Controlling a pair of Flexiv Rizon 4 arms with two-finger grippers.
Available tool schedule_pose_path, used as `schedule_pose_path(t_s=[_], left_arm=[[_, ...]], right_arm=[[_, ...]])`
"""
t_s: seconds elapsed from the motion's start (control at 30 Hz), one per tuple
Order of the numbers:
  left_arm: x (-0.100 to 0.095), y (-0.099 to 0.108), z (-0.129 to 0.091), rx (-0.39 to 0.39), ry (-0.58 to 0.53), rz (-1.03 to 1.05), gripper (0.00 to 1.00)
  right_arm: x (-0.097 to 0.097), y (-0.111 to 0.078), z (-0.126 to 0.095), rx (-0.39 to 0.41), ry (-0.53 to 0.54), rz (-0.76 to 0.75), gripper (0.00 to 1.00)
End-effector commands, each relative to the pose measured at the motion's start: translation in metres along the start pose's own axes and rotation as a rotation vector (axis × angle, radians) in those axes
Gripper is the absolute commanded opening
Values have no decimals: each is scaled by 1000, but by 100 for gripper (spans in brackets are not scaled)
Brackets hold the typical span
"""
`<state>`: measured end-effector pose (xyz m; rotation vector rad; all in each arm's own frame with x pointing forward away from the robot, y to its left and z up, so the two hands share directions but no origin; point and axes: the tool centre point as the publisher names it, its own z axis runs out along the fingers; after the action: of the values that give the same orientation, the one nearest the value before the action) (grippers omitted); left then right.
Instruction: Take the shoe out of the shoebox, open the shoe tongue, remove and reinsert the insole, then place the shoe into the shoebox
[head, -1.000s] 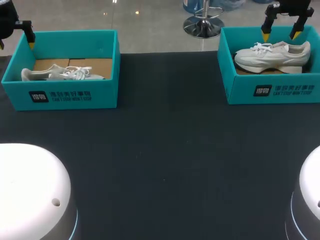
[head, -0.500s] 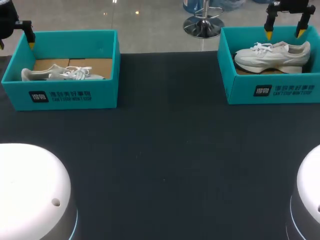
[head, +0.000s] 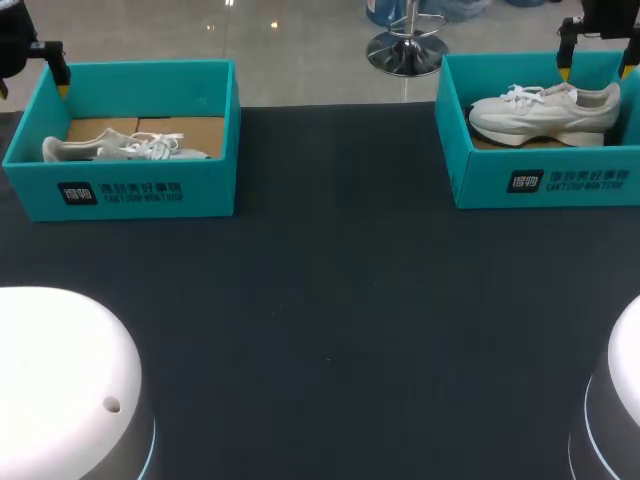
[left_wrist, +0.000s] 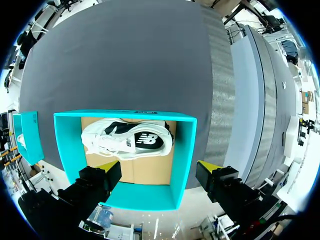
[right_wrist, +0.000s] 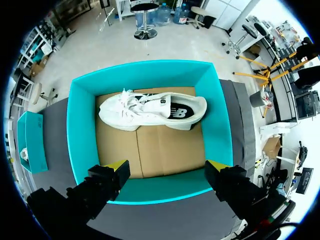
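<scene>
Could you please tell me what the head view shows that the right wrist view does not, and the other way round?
The head view shows more clearly the left shoebox, with the left shoe in it, and the dark table between the boxes. Only the right wrist view shows the right shoebox with its full cardboard floor, and the dark patch on the right shoe. Both show that shoe in its box and the open right gripper near the box's rim.
</scene>
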<state>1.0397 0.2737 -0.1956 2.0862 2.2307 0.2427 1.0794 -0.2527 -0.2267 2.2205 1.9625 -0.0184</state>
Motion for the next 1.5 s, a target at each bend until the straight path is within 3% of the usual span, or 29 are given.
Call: schedule_pose_path(t_s=[0.03,0.17,0.63,0.97,1.5], left_arm=[[0,-1,0,-2,2,0,100],[0,-1,0,-2,2,0,100],[0,-1,0,-2,2,0,100],[0,-1,0,-2,2,0,100],[0,-1,0,-2,2,0,100]], right_arm=[[-5,11,19,-12,4,-12,100],[-9,17,28,-1,-9,5,100],[-9,17,28,-1,-9,5,100],[-34,45,68,32,-20,45,100],[-54,82,94,37,-36,-13,100]])
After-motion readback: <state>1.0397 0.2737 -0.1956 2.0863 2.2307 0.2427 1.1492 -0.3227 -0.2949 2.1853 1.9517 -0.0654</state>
